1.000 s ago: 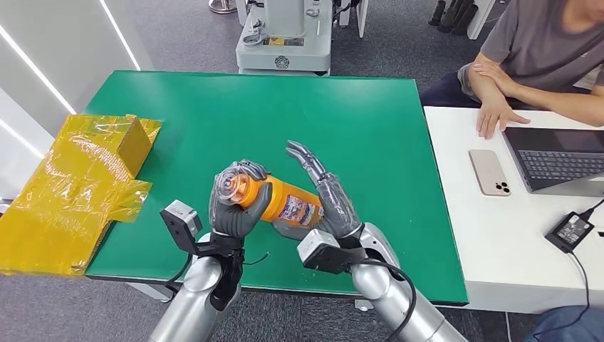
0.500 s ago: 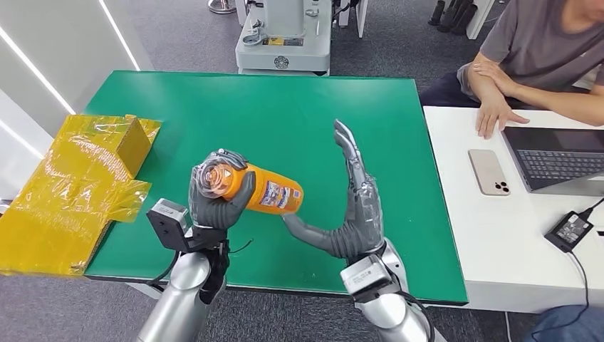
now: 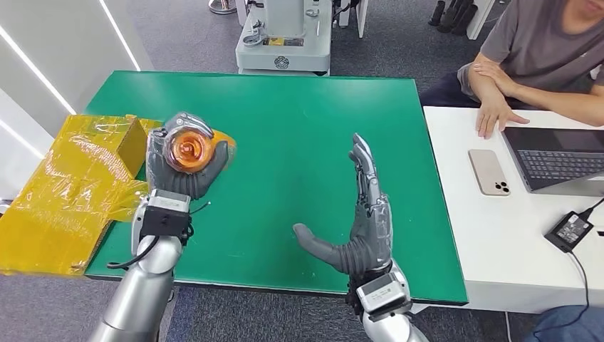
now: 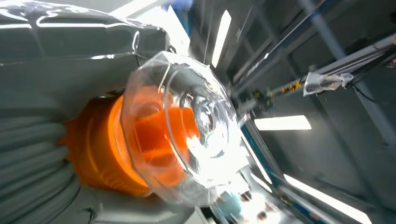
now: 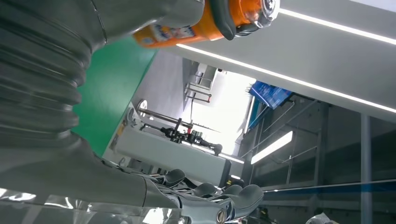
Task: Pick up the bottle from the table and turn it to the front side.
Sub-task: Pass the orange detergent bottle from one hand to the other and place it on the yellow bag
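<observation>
Glossy orange plastic bottle, clear cap

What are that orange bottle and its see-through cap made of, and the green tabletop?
The orange bottle in the left hand looks like glossy plastic with a printed label. Its clear cap seems to be hard transparent plastic: light glints off its facets. The green table top looks matte, perhaps a felt or rubber mat; it shows only a soft sheen.

I see my left hand has carried the orange plastic bottle with the clear cap away to the left, up over the green table's left edge, its cap now facing the head camera. My right hand has let go and drawn back, standing with fingers spread and upright, well apart from the bottle.
</observation>
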